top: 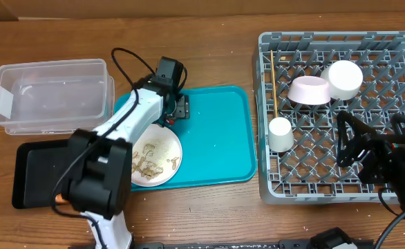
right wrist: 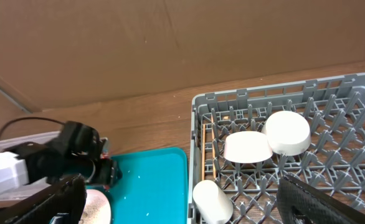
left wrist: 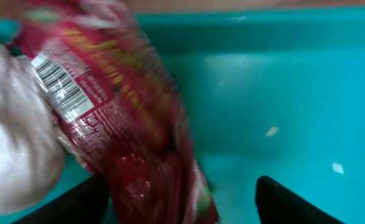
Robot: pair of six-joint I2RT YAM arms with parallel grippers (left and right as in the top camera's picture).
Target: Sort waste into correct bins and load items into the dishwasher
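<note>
In the left wrist view my left gripper [left wrist: 182,186] is open low over the teal tray [left wrist: 282,81]. The red snack wrapper [left wrist: 126,124] lies between its fingers, close to the left one. The crumpled white wrapper [left wrist: 11,143] lies beside it. From overhead, the left gripper [top: 177,109] covers both wrappers. The round white plate [top: 154,158] with rice scraps sits on the tray's front left. The grey dish rack [top: 265,124] holds a pale pink bowl [top: 308,90], a white bowl [top: 345,78], the white cup [top: 280,133] and the chopsticks [top: 274,83]. My right gripper [top: 351,138] is open and empty above the rack.
The clear container [top: 50,97] stands at the far left, with the black tray [top: 40,173] in front of it. My left arm [top: 106,166] stretches over the black tray and the plate. Brown cardboard [right wrist: 139,43] stands behind the table.
</note>
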